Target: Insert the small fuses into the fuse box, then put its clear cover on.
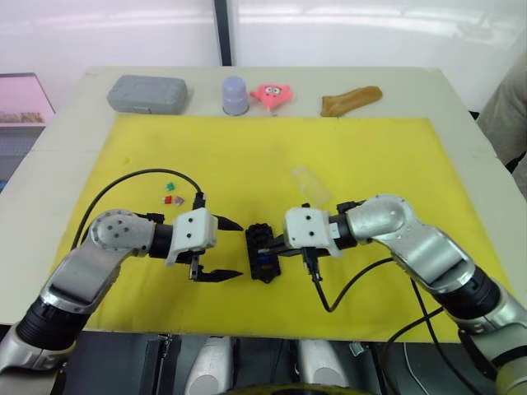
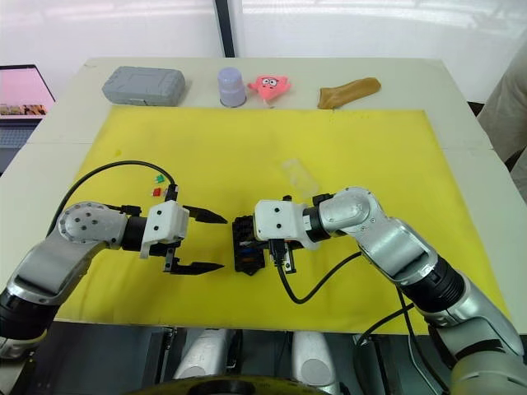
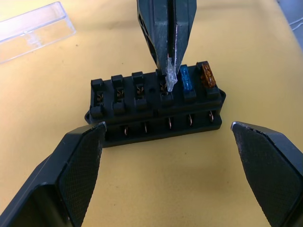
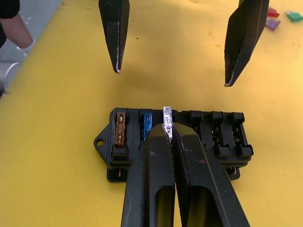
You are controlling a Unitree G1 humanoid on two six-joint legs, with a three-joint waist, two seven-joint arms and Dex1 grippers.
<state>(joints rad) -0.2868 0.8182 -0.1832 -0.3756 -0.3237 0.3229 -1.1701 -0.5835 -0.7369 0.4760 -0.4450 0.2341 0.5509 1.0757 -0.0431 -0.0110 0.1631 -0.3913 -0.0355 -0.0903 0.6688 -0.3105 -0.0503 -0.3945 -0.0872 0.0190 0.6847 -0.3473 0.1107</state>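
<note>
The black fuse box (image 1: 262, 255) lies on the yellow mat (image 1: 272, 148) between my two grippers. An orange fuse (image 4: 120, 133) and a blue fuse (image 4: 147, 126) sit in two end slots. My right gripper (image 4: 170, 130) is shut on a pale grey fuse (image 4: 166, 117), which it holds at the third slot, beside the blue one. The other slots (image 3: 118, 92) are empty. My left gripper (image 1: 236, 249) is open on the box's left, its fingers apart from the box. Loose small fuses (image 1: 171, 194) lie on the mat behind my left arm. The clear cover (image 1: 310, 183) rests behind the box.
Along the table's far edge stand a grey case (image 1: 146, 93), a lilac cup (image 1: 235, 95), a pink toy (image 1: 273, 95) and a brown object (image 1: 350, 100). A person's sleeve (image 1: 504, 115) shows at the right edge. Black cables (image 1: 136, 177) loop from both wrists.
</note>
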